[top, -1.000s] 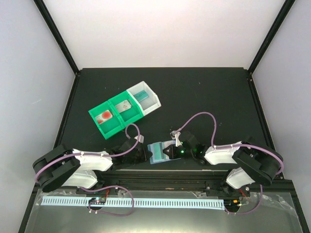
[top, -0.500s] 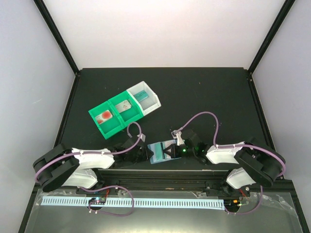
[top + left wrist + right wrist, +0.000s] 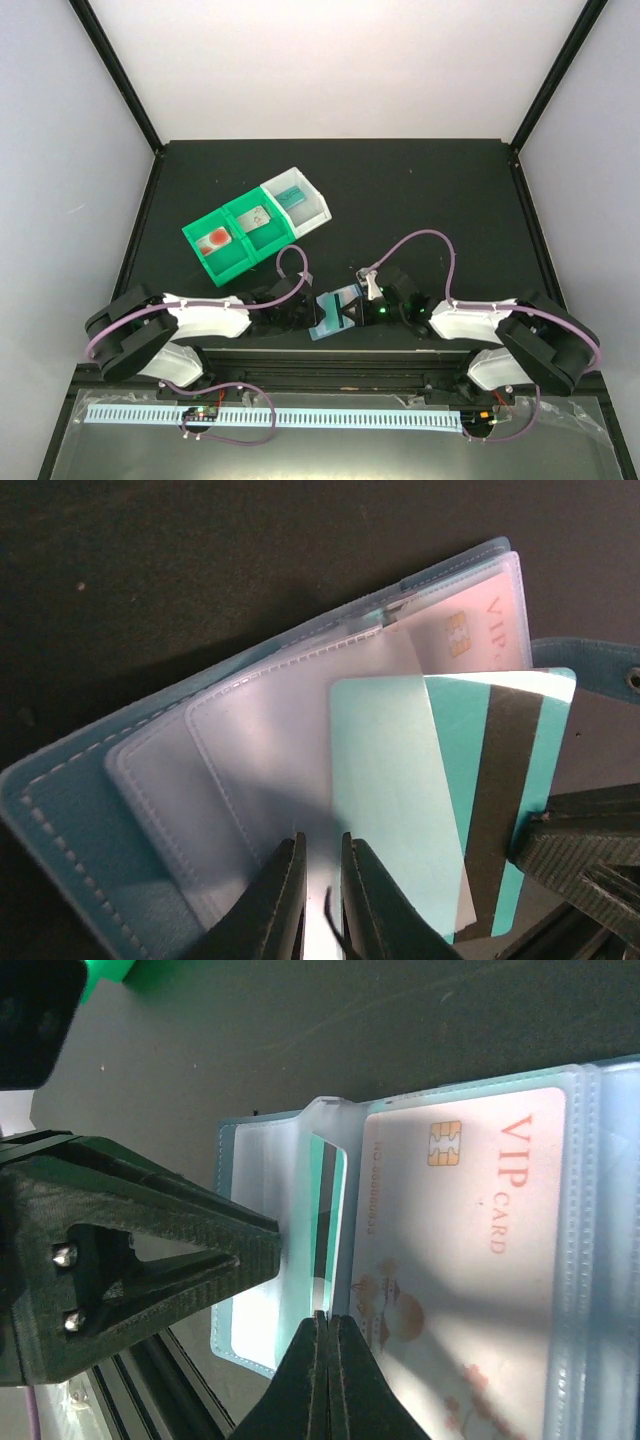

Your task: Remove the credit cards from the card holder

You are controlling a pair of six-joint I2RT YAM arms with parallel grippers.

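The slate-blue card holder (image 3: 326,322) lies open at the table's near edge, between my two grippers. In the left wrist view its cover (image 3: 90,820) and translucent sleeves show. A teal card (image 3: 480,780) with a black stripe sticks partway out of a sleeve. A pale VIP card (image 3: 470,630) sits inside another sleeve. My left gripper (image 3: 322,880) is over a sleeve, its jaws a narrow gap apart. My right gripper (image 3: 325,1322) is shut on the teal card's edge (image 3: 335,1210), beside the VIP card (image 3: 470,1260). In the top view the left gripper (image 3: 303,312) and right gripper (image 3: 354,312) flank the holder.
A green two-bin tray (image 3: 205,262) and an adjoining white tray (image 3: 316,205) stand at the back left, each holding small items. The table's black front rail (image 3: 320,352) runs just in front of the holder. My left gripper's finger (image 3: 150,1250) fills the left of the right wrist view.
My left arm has reached right, up to the holder. The holder has turned and one end has lifted, with the teal card showing further out. My right gripper has stayed on it.
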